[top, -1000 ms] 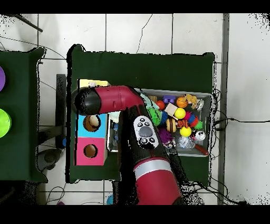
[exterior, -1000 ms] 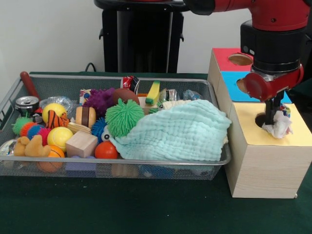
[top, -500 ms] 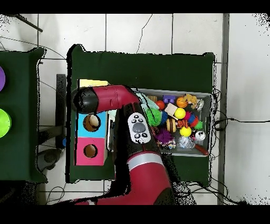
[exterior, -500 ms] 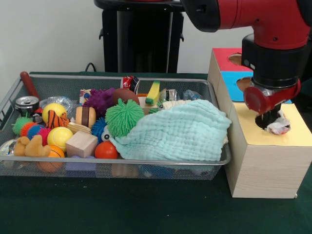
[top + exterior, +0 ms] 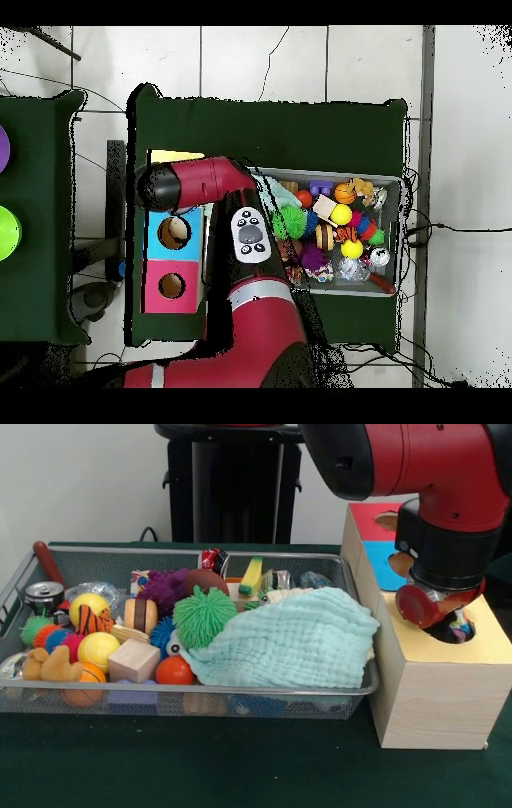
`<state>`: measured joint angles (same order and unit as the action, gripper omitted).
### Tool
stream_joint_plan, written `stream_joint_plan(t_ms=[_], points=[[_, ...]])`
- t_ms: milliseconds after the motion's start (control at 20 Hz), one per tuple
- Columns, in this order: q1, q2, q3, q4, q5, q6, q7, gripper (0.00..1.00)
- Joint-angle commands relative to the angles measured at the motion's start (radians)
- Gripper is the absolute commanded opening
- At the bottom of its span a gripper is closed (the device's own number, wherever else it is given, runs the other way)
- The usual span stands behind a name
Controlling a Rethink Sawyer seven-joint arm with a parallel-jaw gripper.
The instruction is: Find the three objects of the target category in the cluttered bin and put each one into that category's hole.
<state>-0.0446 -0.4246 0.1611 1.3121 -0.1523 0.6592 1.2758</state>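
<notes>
The silver wire-mesh bin [image 5: 240, 689] holds a heap of toys; it also shows in the overhead view [image 5: 399, 232]. The yellow-topped wood box [image 5: 490, 642] stands to its right. My gripper [image 5: 450, 624] is down in that box's round hole [image 5: 464, 637], mostly hidden behind the red wrist. A scrap of a crumpled wrapper with coloured specks [image 5: 460, 631] shows in the opening. A clear crinkly wrapper [image 5: 110, 593] lies at the bin's far left. In the overhead view the arm covers the hole, and only an edge of the yellow top [image 5: 175, 156] shows.
A blue-topped box [image 5: 374, 565] and a red-topped box [image 5: 366, 517] stand behind the yellow one. A mint quilted cloth [image 5: 296, 640] covers the bin's right half. A green spiky ball [image 5: 204, 616], a wood block [image 5: 134, 660] and a can [image 5: 44, 594] lie to the left.
The arm has come down over the yellow box. The wrapper, which hung above the box top, has sunk into the hole and only a scrap shows.
</notes>
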Motion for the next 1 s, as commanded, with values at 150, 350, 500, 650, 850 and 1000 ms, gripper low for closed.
stream_joint_plan(t_ms=[150,350,500,650,850,1000], points=[[0.012,0.092,-0.037,-0.003,-0.078,0.169,0.034,0.00],[0.005,0.015,-0.016,0.039,-0.053,0.156,0.035,0.00],[0.007,-0.075,0.001,0.071,-0.029,0.126,0.051,0.00],[0.008,-0.148,0.007,0.078,-0.002,0.136,0.070,0.00],[0.012,-0.222,-0.008,0.092,0.007,0.168,0.083,0.00],[0.018,-0.247,-0.011,0.104,0.005,0.169,0.093,0.00]])
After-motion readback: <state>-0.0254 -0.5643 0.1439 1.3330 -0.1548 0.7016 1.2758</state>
